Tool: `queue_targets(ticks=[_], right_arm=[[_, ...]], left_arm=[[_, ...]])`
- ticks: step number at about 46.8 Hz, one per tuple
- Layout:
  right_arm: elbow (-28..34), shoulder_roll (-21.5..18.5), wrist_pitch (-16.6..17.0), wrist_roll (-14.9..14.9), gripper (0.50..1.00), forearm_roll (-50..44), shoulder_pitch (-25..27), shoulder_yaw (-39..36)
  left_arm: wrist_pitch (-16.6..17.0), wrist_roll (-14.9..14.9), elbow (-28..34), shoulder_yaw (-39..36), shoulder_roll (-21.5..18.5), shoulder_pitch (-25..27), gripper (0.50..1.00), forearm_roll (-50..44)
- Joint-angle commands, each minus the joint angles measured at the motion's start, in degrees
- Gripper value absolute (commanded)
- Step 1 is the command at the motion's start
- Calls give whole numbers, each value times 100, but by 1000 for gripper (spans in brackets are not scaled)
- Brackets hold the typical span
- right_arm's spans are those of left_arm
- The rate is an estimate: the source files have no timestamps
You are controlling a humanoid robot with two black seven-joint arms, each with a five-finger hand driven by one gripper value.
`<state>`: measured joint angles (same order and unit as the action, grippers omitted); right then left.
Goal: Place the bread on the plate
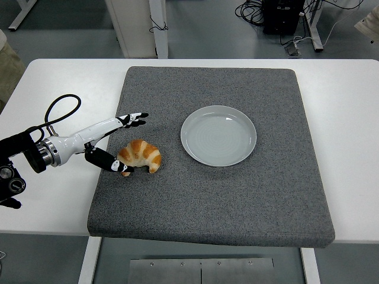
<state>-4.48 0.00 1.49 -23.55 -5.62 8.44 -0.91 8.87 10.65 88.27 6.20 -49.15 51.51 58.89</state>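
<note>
The bread (pixel 139 156) is seen on the grey mat (pixel 207 201), left of the empty plate (pixel 218 135); the left hand (pixel 111 142) is spread open beside it, thumb touching its near end; no writing is legible.

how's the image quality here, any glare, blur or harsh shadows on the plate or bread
Head view: even, soft lighting; the plate shows only a faint sheen near its top rim, no strong glare. The croissant is sharp, with a slight shadow on the grey mat. The left hand is in focus, without motion blur.
</note>
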Motion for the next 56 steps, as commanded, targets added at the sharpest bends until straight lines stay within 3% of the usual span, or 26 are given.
queue_targets(ticks=[1, 31, 56], right_arm=[[0, 0, 0, 0, 1000, 0, 0, 3], [0, 0, 0, 0, 1000, 0, 0, 3], [0, 0, 0, 0, 1000, 0, 0, -6]], left_arm=[[0, 8, -20, -5, 46, -10, 968, 8], [194, 78, -819, -14, 749, -203, 968, 61], [387, 87, -1083, -22, 1013, -229, 968, 394]])
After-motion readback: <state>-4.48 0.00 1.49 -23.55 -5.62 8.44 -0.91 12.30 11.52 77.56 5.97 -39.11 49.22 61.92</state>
